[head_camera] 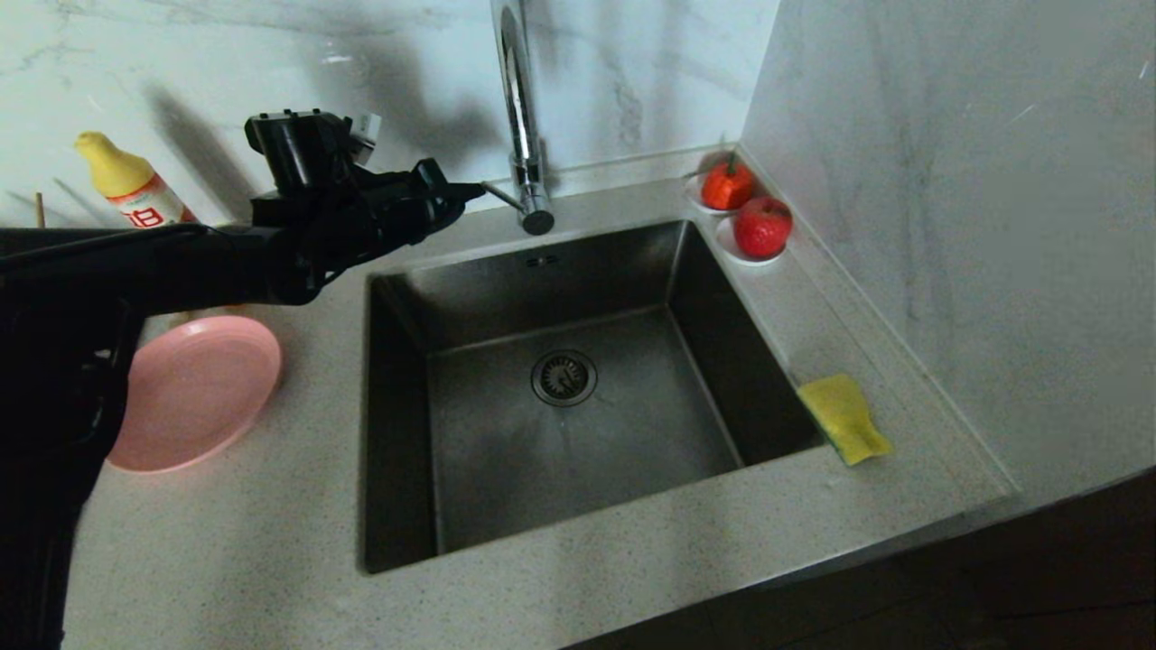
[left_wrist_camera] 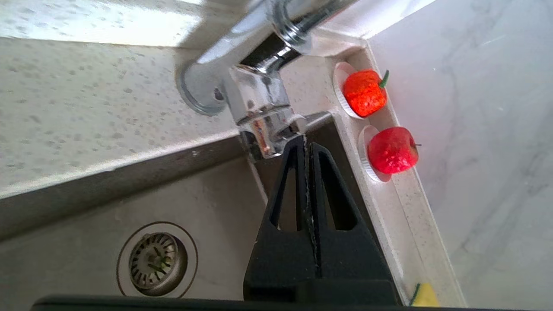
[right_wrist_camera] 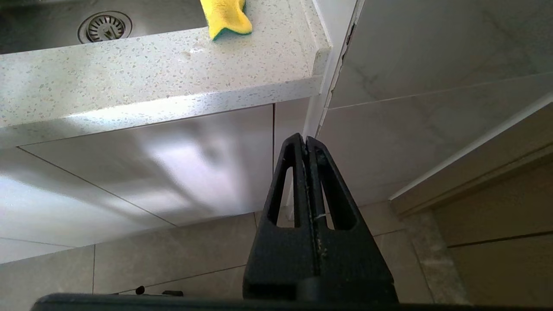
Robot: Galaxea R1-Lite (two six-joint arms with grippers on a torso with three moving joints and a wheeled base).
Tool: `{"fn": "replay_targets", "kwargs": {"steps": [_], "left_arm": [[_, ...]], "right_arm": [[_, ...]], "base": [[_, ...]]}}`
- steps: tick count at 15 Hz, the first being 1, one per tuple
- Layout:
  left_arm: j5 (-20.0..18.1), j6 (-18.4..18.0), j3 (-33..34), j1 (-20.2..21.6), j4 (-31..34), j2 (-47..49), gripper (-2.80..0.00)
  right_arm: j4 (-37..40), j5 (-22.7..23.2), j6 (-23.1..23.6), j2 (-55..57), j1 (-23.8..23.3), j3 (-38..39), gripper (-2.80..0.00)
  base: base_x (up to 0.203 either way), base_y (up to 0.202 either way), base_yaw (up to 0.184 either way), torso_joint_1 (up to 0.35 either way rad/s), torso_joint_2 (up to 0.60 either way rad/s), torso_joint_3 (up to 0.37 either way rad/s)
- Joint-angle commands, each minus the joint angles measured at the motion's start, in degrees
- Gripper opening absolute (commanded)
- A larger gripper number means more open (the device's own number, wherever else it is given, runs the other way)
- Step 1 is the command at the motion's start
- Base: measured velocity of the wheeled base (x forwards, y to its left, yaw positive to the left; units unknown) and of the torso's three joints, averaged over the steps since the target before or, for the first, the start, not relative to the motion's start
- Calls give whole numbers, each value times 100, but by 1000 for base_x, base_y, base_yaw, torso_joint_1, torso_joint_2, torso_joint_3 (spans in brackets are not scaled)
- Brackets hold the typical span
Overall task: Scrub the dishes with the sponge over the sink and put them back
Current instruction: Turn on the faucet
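Left pincer (head_camera: pixel 474 190), closed, reaches level toward tap (head_camera: pixel 522 117).

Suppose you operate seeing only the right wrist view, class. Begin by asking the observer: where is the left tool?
Observer: The left tool, shut, points at the base of the tap, behind the sink.
Operator: Any dish nearby?
Observer: A pink plate lies on the counter left of the sink.
Operator: What sits by the far right corner?
Observer: Two red fruits, against the wall.
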State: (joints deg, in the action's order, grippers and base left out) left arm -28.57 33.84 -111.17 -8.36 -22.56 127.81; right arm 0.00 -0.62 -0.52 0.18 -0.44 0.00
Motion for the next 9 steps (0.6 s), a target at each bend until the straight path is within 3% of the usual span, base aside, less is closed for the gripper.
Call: {"fn": "replay_targets", "kwargs": {"steps": [1, 9], "left_arm": [[-17, 17, -2, -25, -11, -28, -280], [-8, 8, 7, -60, -2, 87, -280]], "right_arm": [[0, 1, 0, -1, 0, 0, -280], [0, 1, 0, -1, 0, 0, -280]], "base": [[0, 0, 0, 0, 0, 0], [0, 0, 0, 0, 0, 0]]}}
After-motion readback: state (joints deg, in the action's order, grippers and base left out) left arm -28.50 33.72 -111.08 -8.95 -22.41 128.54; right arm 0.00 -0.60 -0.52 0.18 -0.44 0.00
